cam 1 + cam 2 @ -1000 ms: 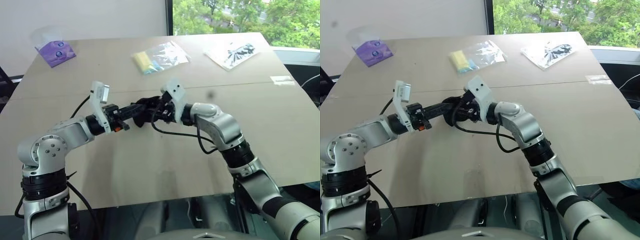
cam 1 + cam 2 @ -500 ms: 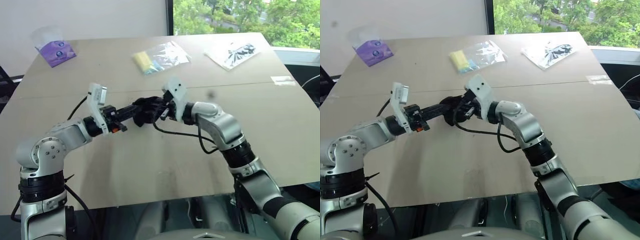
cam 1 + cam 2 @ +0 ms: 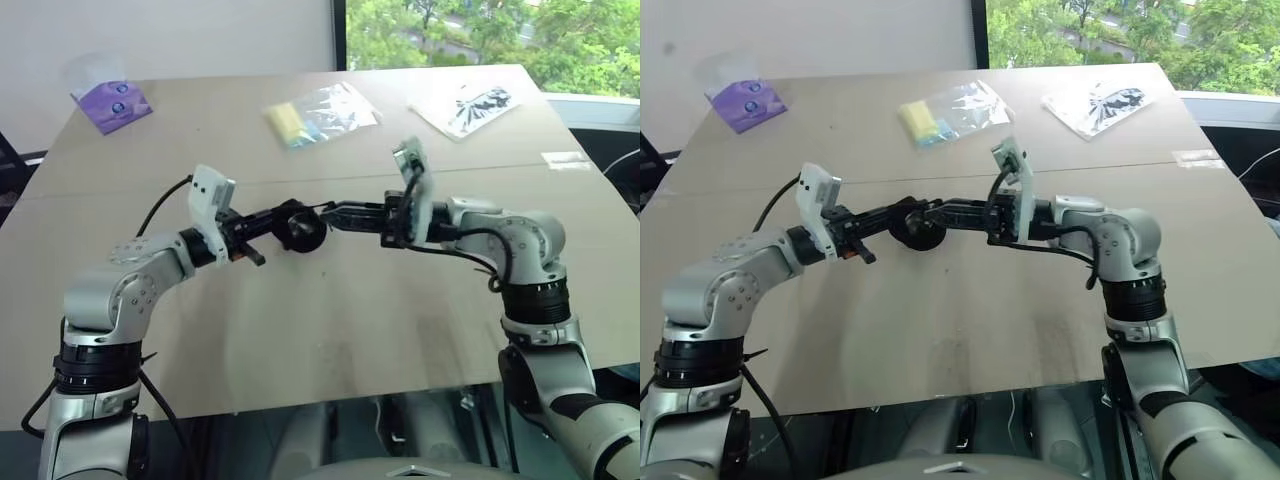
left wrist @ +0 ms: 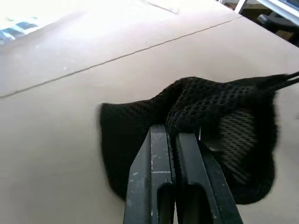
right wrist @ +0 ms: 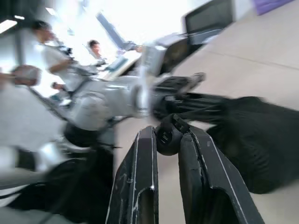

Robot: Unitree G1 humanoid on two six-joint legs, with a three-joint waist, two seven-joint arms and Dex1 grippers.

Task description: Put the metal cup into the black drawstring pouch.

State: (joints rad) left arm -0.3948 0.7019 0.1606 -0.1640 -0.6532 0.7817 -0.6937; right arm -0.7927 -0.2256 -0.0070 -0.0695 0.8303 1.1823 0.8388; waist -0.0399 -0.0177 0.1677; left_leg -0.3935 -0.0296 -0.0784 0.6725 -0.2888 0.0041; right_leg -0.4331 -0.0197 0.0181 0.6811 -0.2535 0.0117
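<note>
The left gripper [image 3: 268, 226] holds the black drawstring pouch [image 3: 299, 230] in the air above the table [image 3: 300, 330], its two black fingers [image 4: 152, 172] pressed together on a fold of the mesh fabric; the pouch hangs rounded and bulging off their tips, clear of the tabletop; through the mesh in the left wrist view a paler, greyish patch shows inside the bag, which may be the metal cup, though it is too veiled to be sure; from the opposite side the right gripper [image 3: 340, 213] reaches level toward the pouch, its fingers [image 5: 142, 182] close together and pinching a small round black cord stopper [image 5: 167, 136] at the pouch's drawstring, with a thin cord [image 3: 325, 205] stretched between stopper and bag; farther back on the table lie a clear plastic bag with yellow contents [image 3: 315, 113] in the middle, another clear bag with dark contents [image 3: 468, 105] to the right, and a purple packet [image 3: 110, 100] at the far left corner; green trees [image 3: 480, 30] show through the window beyond.
</note>
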